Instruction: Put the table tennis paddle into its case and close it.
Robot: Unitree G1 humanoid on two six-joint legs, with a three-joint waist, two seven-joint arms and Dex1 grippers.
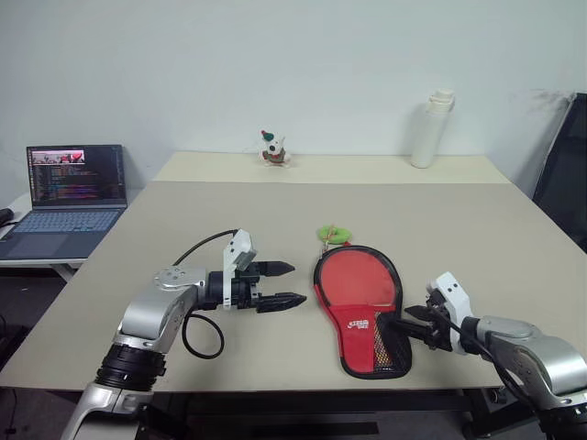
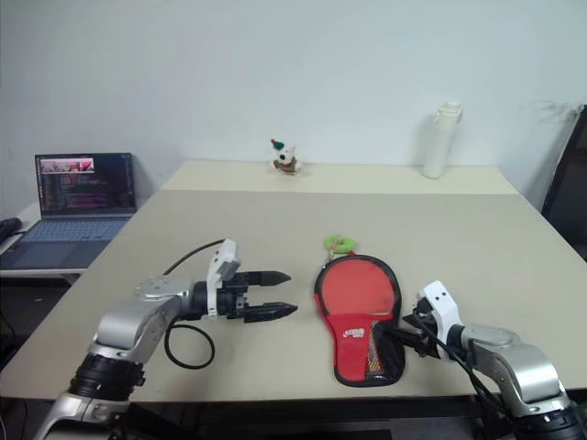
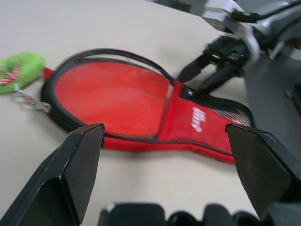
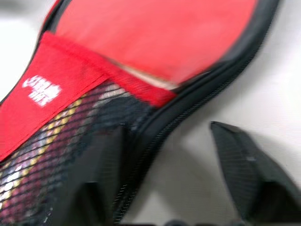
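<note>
- The case (image 1: 362,312) lies flat on the table (image 1: 275,202), near edge, holding the table tennis paddle (image 1: 358,280).
- Judgement: soft, light fabric; grip the stiffer zipper rim at 4 o'clock.
- Left gripper (image 1: 280,285): jaws wide, empty, at 9 o'clock of the case.
- Right gripper (image 1: 415,324): jaws part-open, astride the rim.

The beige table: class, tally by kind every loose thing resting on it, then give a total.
Paddle case: 1
Table tennis paddle: 1
Green charm: 1
White bottle: 1
Small toy figure: 1
Total: 5
</note>
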